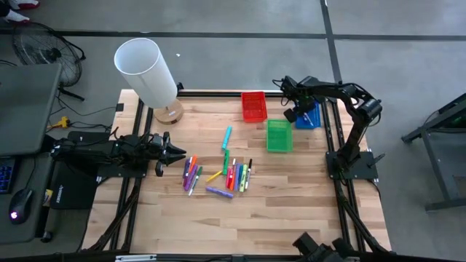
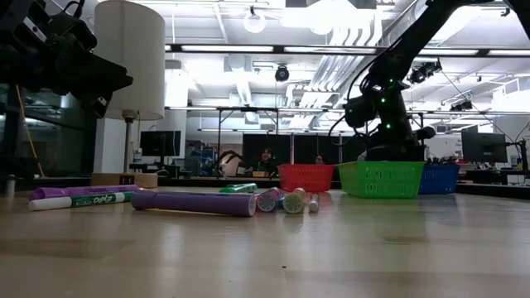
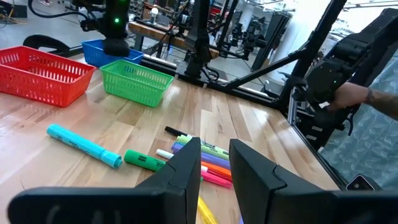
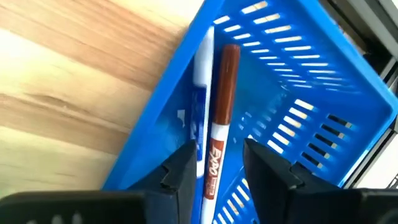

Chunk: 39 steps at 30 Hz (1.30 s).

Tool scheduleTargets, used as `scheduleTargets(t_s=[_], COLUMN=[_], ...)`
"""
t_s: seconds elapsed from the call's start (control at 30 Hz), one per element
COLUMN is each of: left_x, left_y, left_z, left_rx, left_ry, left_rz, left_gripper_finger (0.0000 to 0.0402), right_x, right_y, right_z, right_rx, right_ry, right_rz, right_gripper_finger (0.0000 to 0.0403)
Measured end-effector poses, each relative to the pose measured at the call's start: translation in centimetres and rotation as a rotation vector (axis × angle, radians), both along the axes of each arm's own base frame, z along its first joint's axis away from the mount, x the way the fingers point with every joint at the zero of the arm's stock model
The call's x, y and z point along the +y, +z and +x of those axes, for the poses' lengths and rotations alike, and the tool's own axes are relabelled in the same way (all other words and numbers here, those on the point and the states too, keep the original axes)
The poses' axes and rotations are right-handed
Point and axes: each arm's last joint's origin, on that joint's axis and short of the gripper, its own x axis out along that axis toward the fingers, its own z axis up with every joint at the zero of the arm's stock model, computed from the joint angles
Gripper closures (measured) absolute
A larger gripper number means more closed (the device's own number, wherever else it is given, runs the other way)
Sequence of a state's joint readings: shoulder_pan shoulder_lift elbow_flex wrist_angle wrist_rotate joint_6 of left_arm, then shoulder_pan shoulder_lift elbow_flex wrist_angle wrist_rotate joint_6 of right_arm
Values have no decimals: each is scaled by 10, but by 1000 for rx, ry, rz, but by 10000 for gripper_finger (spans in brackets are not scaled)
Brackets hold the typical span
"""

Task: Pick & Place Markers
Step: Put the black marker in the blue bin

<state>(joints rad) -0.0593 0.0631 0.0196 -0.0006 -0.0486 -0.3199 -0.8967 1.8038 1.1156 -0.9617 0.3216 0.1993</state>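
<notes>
From above, the right claw (image 1: 300,110) hangs over the blue tray (image 1: 309,118) at the far right of the desk (image 1: 291,211), but the arm covers part of that tray and only one marker inside it shows. The right wrist camera looks in: a brown-capped marker (image 4: 219,155) and a blue marker (image 4: 200,118) lie side by side on the tray floor against one wall, and the claw's two fingers (image 4: 180,171) stand apart on either side of the brown one without pinching it, as far as I can see. The left claw (image 1: 172,153) waits near the desk's left edge, its fingers (image 3: 186,171) a small gap apart with nothing between them, pointing at the loose markers (image 1: 218,175) scattered mid-desk. Its wrist camera picks out a teal marker (image 3: 84,145) and a green one (image 3: 144,160) lying apart from a bunch of purple, orange and pink ones, partly hidden behind the fingers. The level view shows a long purple marker (image 2: 195,202) nearest, with the red tray (image 2: 307,177), green tray (image 2: 381,179) and a sliver of the blue one lined up behind; the right claw is lost behind the green tray there. A white lamp (image 1: 149,73) stands at the far left corner.
</notes>
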Motion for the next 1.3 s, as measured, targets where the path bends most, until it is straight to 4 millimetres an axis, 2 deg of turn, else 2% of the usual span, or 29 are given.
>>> scheduleTargets(t_s=[0.23,0.43,0.57,0.7,0.83,0.97,1.3], left_x=[0,0,0,0,0,0,0], left_y=[0,0,0,0,0,0,0], left_z=[0,0,0,0,0,0,0], left_rx=[0,0,0,0,0,0,0], left_ry=[0,0,0,0,0,0,0], left_rz=[0,0,0,0,0,0,0], left_gripper_finger=[318,318,318,318,318,318,318], right_x=[-1,-7,-6,4,24,54,152], right_y=[12,38,55,70,80,85,87], right_z=[1,8,20,38,60,82,127], right_rx=[8,-9,-71,-127,-155,-153,-165], right_ry=[-43,-101,-133,-86,-28,33,124], right_rz=[30,16,29,56,84,97,19], right_gripper_finger=[274,273,274,274,274,274,274])
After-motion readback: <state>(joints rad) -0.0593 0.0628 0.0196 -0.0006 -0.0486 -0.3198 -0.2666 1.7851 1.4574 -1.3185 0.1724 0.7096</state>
